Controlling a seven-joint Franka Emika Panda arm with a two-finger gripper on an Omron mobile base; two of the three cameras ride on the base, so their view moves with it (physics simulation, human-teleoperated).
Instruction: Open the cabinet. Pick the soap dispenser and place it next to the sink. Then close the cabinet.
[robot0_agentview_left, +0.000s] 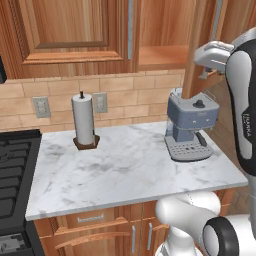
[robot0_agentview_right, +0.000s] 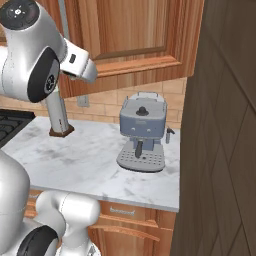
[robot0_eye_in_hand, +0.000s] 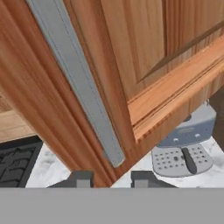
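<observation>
Wood, cabinet: reddish-brown wall cabinet (robot0_agentview_left: 70, 35) above the desk; its right door (robot0_eye_in_hand: 144, 57) stands swung outward, edge-on to the left base view, with bare shelf floor (robot0_agentview_left: 162, 56) showing in the opened bay.
Desk: white marble desk (robot0_agentview_left: 125, 170), stove (robot0_agentview_left: 15, 165) at its left end.
Coffee machine: grey-blue coffee machine (robot0_agentview_left: 191, 125) stands on the desk right below the open door; it is the nearest thing to bump on any low swing.
Paper roll: white paper towel roll (robot0_agentview_left: 83, 120) on a brown base, well to the left, out of the way.
Handle: long silver handle (robot0_eye_in_hand: 76, 83) runs lengthwise up the door's edge, slanting across the hand view, its lower end just above and between the fingertips.
Claw: claw (robot0_eye_in_hand: 108, 178) sits at the door's lower corner, jaws slightly spread, pinching nothing that I can see.
Soap dispenser: I cannot tell where it stands; judged from the task, it lies inside the cabinet, beyond the door from the claw.
</observation>
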